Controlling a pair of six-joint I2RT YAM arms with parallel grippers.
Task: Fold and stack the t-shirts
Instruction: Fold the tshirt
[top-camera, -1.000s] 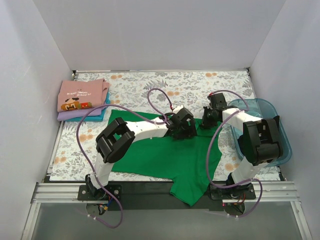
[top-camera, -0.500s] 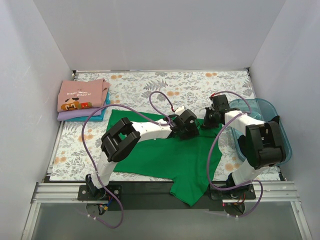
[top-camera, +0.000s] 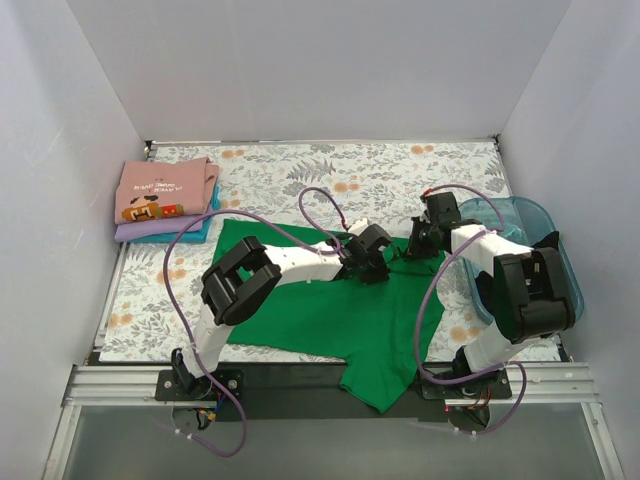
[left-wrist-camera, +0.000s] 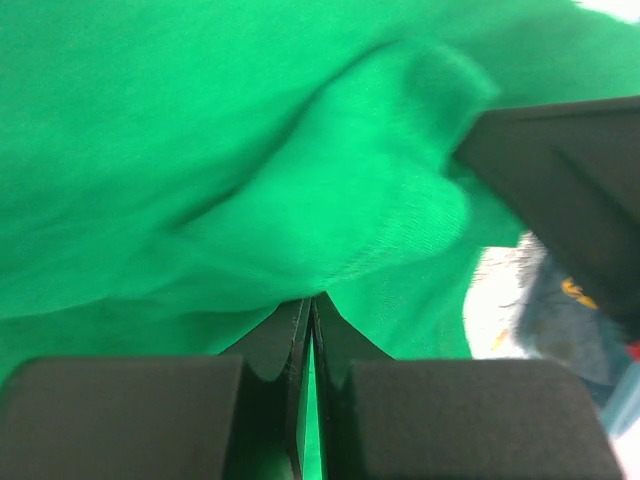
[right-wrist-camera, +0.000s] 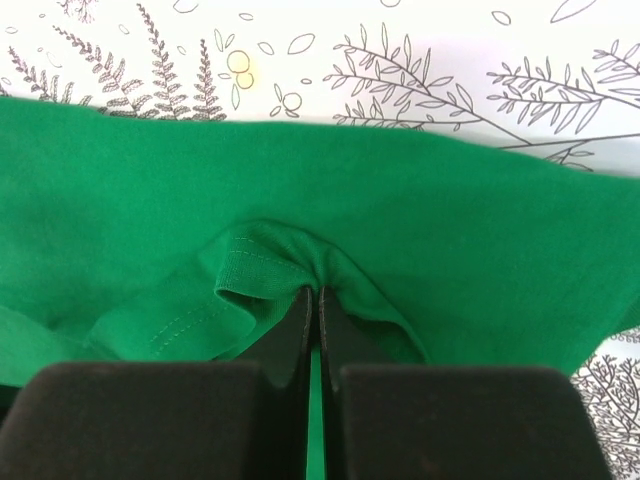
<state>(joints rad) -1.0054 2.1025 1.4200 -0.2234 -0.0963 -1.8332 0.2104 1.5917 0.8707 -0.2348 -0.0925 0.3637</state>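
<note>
— Stack (top-camera: 150, 230) at the far left sits folded, the pink printed tee (top-camera: 160, 188) on top, lavender and teal under it. What moved just now?

— Not much. The green t-shirt (top-camera: 320, 310) lies spread across the middle of the table (top-camera: 300, 170), one part hanging over the near edge. In the last second both arms crept a little toward us.

— So they've got hold of it?

— Yes. The left gripper (left-wrist-camera: 310, 305) has its jaws pressed together on a bunched ridge of green. To its right, the right gripper (right-wrist-camera: 314, 295) pinches a stitched hem at the shirt's far right corner, by the bin (top-camera: 520, 205).

— A fold starting, I'd say.

— Looks so. The cloth is rumpled there and flatter elsewhere.
</note>
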